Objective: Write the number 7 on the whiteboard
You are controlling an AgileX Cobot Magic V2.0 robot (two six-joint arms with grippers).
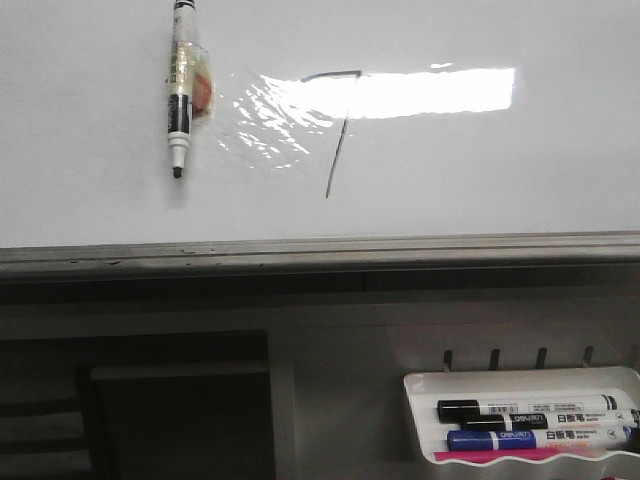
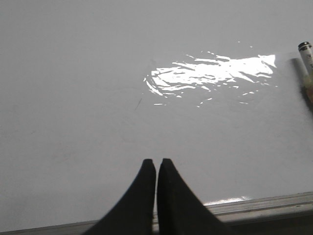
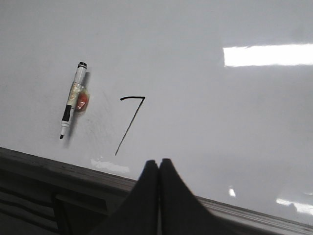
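The whiteboard (image 1: 480, 170) fills the upper front view, with glare and a wrinkled shiny patch (image 1: 265, 120). A thin dark number 7 (image 1: 338, 130) is drawn on it; it also shows in the right wrist view (image 3: 129, 122). A black-and-white marker (image 1: 180, 90) with a taped orange piece sticks on the board left of the 7, tip down; it also shows in the right wrist view (image 3: 72, 100). My left gripper (image 2: 156, 161) is shut and empty, before bare board. My right gripper (image 3: 159, 161) is shut and empty, below and right of the 7. Neither gripper shows in the front view.
The board's grey metal lower edge (image 1: 320, 252) runs across the front view. Below it at the right hangs a small white tray (image 1: 420, 420) holding black (image 1: 530, 410) and blue (image 1: 540, 438) markers. Dark shelving (image 1: 150, 410) lies at the lower left.
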